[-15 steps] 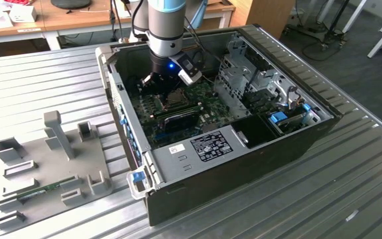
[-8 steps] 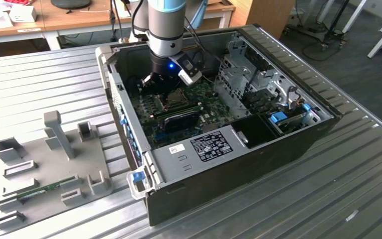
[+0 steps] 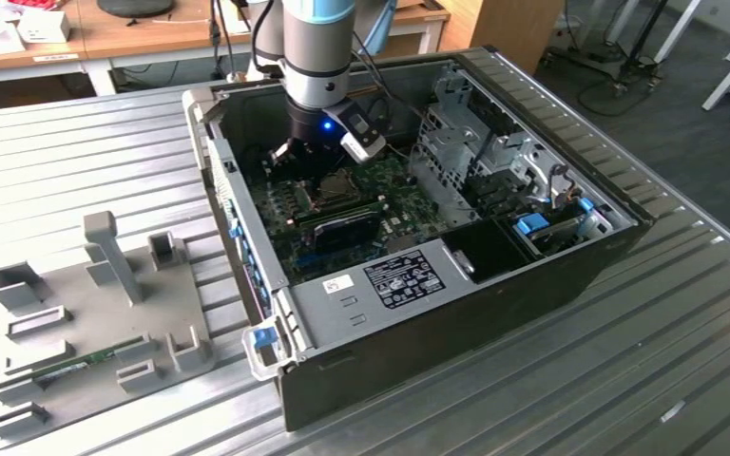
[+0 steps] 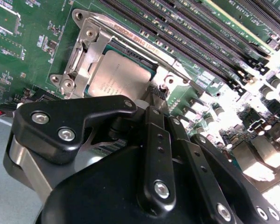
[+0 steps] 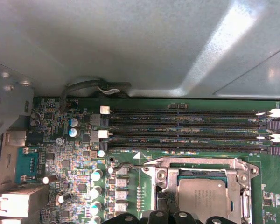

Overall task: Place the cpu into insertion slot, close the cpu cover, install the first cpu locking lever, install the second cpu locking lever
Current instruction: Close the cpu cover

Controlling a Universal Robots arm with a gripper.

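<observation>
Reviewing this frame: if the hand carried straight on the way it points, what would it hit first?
Most likely the edge of the cpu cover, beside the cpu. The hand points down at that edge in the second wrist view; whether it already touches is unclear.

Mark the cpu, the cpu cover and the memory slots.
cpu (image 4: 122, 75), second wrist view, centre of its silvery top.
cpu cover (image 5: 196, 164), first wrist view, frame bar along the window's edge.
memory slots (image 5: 191, 125), first wrist view, middle of one slot.
</observation>
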